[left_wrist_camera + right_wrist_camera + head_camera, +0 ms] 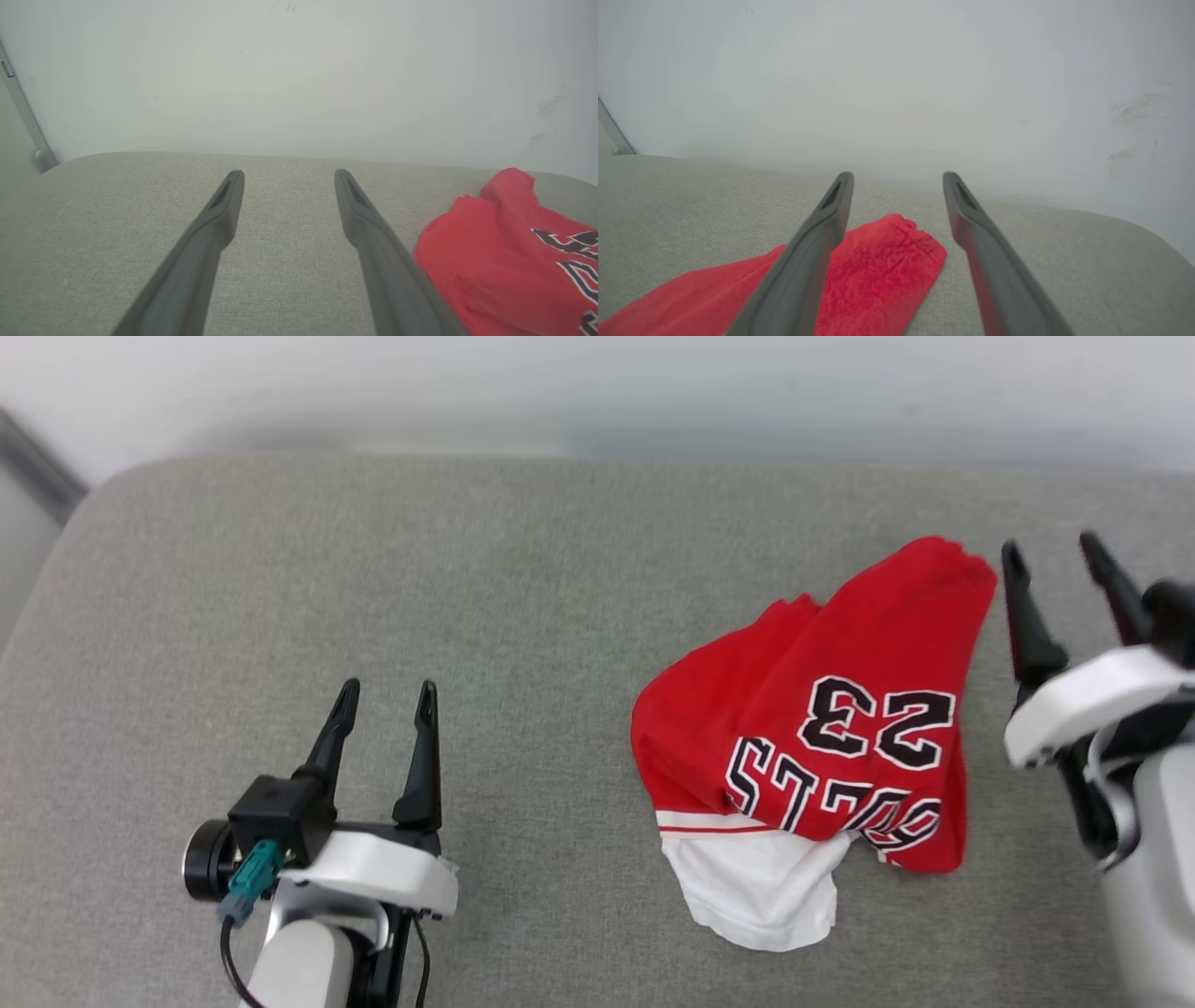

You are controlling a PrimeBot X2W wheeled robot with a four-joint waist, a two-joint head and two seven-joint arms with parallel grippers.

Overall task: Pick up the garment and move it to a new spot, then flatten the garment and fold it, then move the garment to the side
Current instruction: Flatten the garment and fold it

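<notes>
Crumpled garment (pixel 822 728) on grey cushion (pixel 467 569); left tool (pixel 388 687) wide, well left of garment; right tool (pixel 1047 545) wide, empty, just right.

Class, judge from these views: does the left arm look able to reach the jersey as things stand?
Probably yes. The left gripper is open and empty, and only bare cushion lies between it and the jersey; the right gripper stands beyond it, not in the way.

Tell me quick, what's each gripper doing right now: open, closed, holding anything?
Left gripper: open, holding nothing, above the grey cushion.
Right gripper: open, holding nothing, beside the garment.
</notes>
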